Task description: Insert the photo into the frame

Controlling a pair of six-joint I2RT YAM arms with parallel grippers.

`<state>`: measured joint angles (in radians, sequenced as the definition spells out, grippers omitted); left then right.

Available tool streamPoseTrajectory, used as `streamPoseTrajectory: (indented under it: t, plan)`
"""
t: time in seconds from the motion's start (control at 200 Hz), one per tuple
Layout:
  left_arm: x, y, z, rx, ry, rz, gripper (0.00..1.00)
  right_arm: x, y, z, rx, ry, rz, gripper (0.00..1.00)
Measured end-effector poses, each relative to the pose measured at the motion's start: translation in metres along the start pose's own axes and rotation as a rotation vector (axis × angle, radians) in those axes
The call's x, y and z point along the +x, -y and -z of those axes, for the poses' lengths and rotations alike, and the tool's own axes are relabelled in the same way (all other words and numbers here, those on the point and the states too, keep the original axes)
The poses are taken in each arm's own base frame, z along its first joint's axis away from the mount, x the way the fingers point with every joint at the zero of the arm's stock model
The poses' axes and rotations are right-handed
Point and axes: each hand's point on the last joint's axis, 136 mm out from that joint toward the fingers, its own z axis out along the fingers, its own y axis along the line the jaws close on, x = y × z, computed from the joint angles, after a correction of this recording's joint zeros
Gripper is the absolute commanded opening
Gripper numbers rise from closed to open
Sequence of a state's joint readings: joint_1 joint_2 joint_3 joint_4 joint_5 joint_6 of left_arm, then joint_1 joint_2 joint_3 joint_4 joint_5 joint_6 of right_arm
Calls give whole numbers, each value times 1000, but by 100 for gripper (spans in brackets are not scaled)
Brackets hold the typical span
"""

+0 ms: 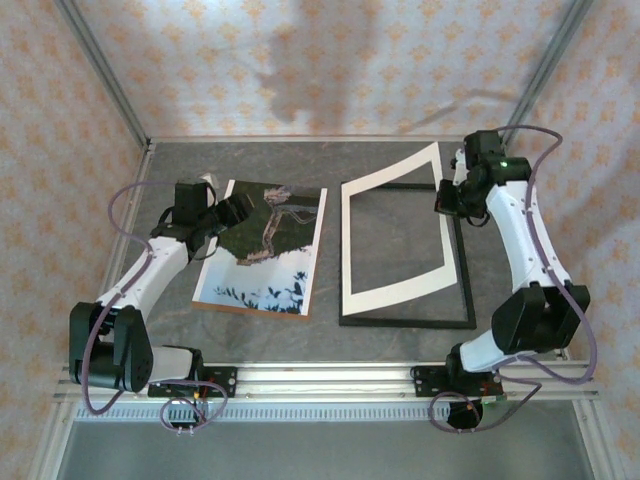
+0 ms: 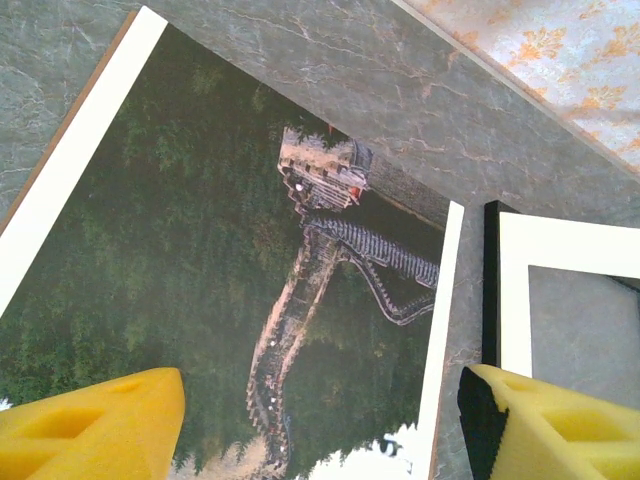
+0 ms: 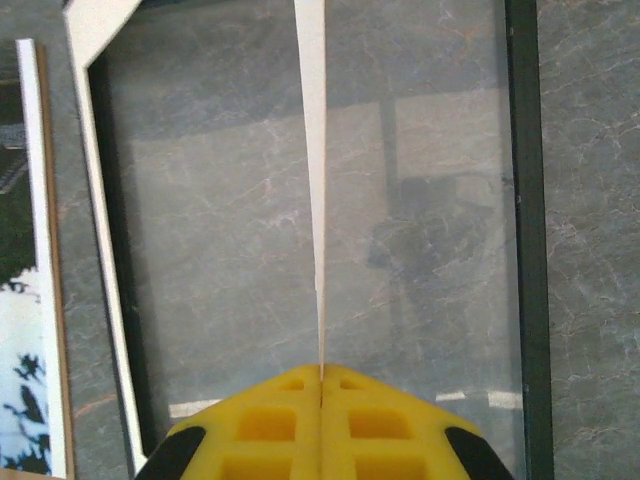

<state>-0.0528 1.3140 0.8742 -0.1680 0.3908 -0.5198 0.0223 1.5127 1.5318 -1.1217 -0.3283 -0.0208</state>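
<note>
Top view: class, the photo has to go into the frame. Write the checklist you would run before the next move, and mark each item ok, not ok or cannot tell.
1. Right claw shut on the white mat: ok.
2. Mat's right side raised off the frame: ok.
3. Mat fully clear of the frame: not ok, its left side sits low over it.
4. Left claw open above the photo: ok.
5. Photo gripped: not ok, the left claw holds nothing.
6. Photo lying flat, picture side up, on the brown board: ok.
</note>
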Motion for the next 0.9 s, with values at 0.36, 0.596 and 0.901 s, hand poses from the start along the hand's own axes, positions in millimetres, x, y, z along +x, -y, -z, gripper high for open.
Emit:
streamPoseTrajectory:
  t: [0.36, 0.596, 0.901]
  plan:
    - [2, 4, 0, 13, -9, -5, 73, -5, 27, -22, 69, -35, -45, 0]
    - [4, 3, -2, 15, -18, -4, 73, -1, 40, -37, 107, -60, -63, 0]
    - [7, 3, -4, 14, -27, -8, 73, 5, 52, -53, 158, -92, -65, 0]
